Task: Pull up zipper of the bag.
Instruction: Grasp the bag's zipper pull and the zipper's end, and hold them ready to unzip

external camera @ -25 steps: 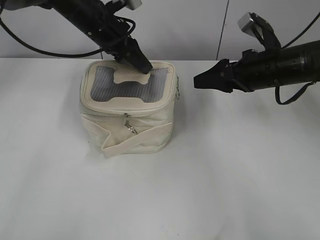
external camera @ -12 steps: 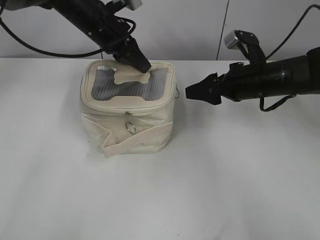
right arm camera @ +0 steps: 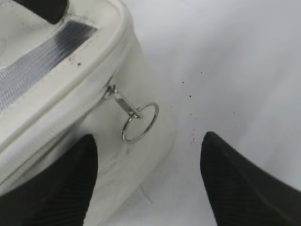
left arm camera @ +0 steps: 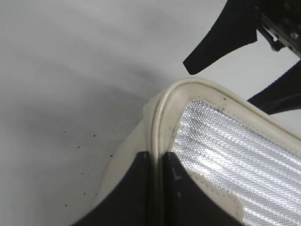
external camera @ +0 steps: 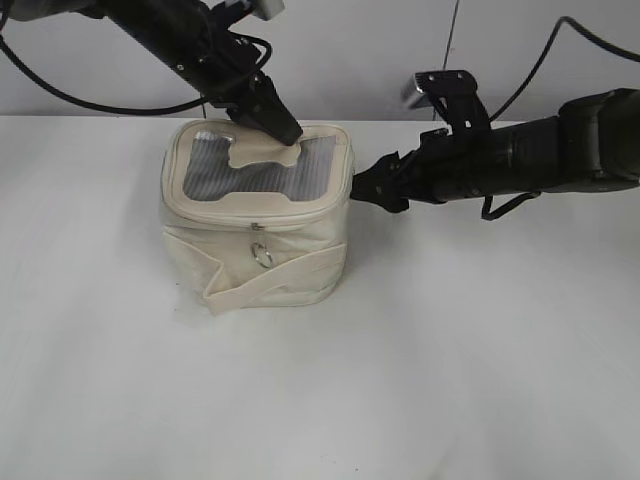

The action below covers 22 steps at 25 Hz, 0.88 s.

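The cream bag (external camera: 300,250) stands on the white table, left of centre, with its grey window top (external camera: 210,175) facing up. The zipper track (external camera: 255,226) runs round the top panel, and a silver ring pull (external camera: 261,254) hangs on the front. My left gripper (external camera: 283,133) is shut and its tips pinch the bag's top rim between them. My right gripper (external camera: 368,190) is open at the bag's right side. In the right wrist view its jaws (right arm camera: 148,140) flank a second ring pull (right arm camera: 139,122) without touching it.
The cream strap band (external camera: 275,278) slants across the bag's front. The white table (external camera: 450,350) extends to the front and right. A grey wall stands behind. My right gripper's fingers (left arm camera: 221,37) also show beyond the bag's corner in the left wrist view.
My right arm has moved left, from well clear of the bag to its right side, and its wrist has turned. My left gripper has stayed on the bag's top.
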Tool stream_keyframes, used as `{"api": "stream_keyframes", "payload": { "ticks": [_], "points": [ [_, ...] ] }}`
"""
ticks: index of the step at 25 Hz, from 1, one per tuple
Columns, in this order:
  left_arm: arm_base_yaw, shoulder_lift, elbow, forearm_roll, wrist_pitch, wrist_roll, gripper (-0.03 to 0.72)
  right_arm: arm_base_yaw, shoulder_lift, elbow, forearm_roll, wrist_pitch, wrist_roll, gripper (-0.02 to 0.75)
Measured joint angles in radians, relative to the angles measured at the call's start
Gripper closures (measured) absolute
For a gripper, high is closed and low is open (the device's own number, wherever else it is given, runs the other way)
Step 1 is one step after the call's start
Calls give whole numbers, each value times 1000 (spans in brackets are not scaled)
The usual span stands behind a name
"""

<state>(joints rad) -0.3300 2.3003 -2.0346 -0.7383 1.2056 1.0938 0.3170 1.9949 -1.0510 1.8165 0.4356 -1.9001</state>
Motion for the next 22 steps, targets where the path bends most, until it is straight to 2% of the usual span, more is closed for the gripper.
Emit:
{"api": "stream_keyframes", "payload": {
  "ticks": [10,19,22],
  "points": [
    [0,0,0,0,0,-3,643,0,67,-25,8,3,-9,203],
    [0,0,0,0,-1,-5,643,2,74,-85,8,4,-9,253],
    [0,0,0,0,-1,-5,643,13,89,-95,10,4,-9,327]
  ]
}}
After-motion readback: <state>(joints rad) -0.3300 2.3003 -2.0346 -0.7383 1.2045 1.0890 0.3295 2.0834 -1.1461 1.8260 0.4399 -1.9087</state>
